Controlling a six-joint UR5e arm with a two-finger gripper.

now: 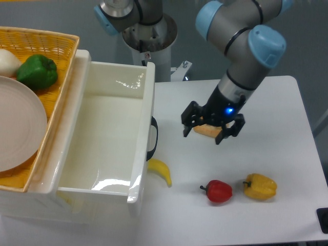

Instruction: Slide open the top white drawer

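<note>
The top white drawer stands pulled far out of the cabinet, its deep glossy inside bare. Its curved black handle shows on the front facing the table. My gripper hangs over the table to the right of the drawer, about a hand's width clear of the handle. Its black fingers are spread open and hold nothing. An orange piece of bread lies on the table right behind the fingers.
A yellow wicker basket sits on the cabinet top with a green pepper, a white plate and a white onion. On the table lie a banana, a red pepper and a yellow pepper.
</note>
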